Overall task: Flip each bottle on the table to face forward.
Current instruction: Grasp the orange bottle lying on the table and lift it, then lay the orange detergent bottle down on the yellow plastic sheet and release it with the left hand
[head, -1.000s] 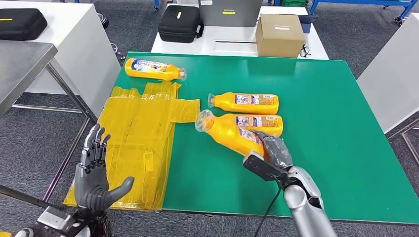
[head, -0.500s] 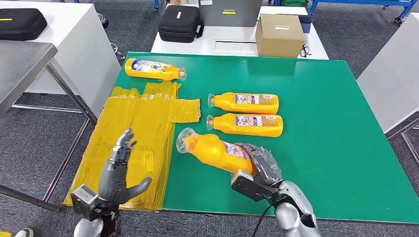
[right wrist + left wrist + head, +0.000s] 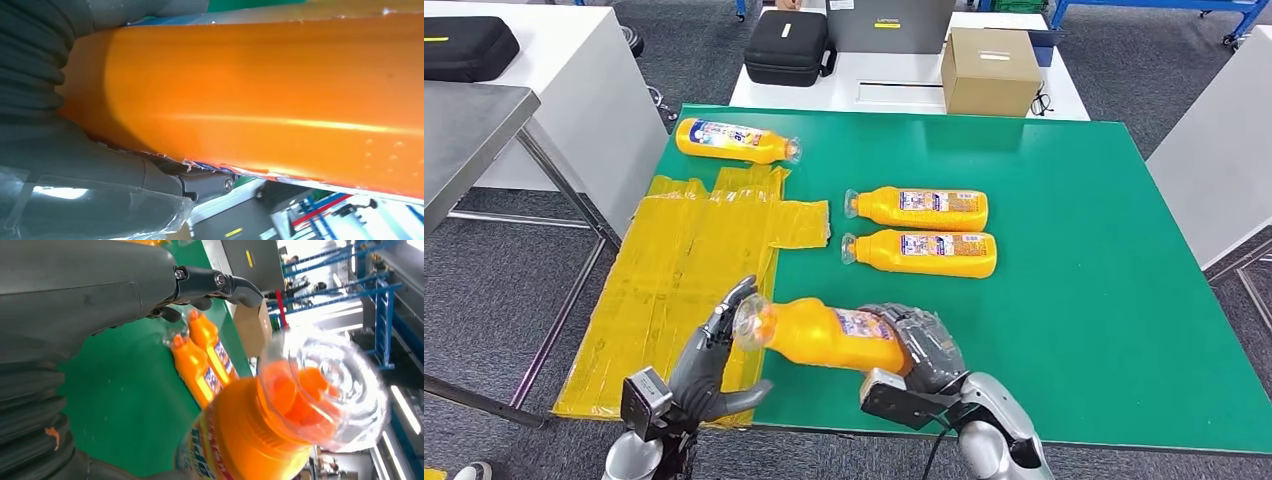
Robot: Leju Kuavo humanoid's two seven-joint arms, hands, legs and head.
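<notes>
— Held bottle [image 3: 829,335]: low centre of the head view, lifted off the green worktop [image 3: 1074,300], lying near level, clear cap end pointing to frame left.

— Right robot hand [image 3: 919,345]?

— Wrapped around the base end of that bottle, fingers clamped on it. In the right wrist view, orange body [image 3: 260,95] pressed against the grey palm, label edge just visible along the side.

— Left robot hand [image 3: 714,360]?

— Lower left of the head view, fingers spread apart, holding nothing, fingertips right at the clear cap [image 3: 752,322]. Touching or just short of it: cannot tell. In the left wrist view, cap [image 3: 325,390] close up, see-through, orange neck visible inside.

— Look of the bottle?

— Orange plastic, blue and white label facing up near the right robot hand.

— The others?

— Two bottles lying side by side at frame centre, upper one [image 3: 919,208] and lower one [image 3: 921,252], caps to the left, labels up. A fourth bottle [image 3: 736,139] at upper left of the worktop, cap to the right. Yellow sheet [image 3: 694,270] over the left edge of the worktop.
</notes>
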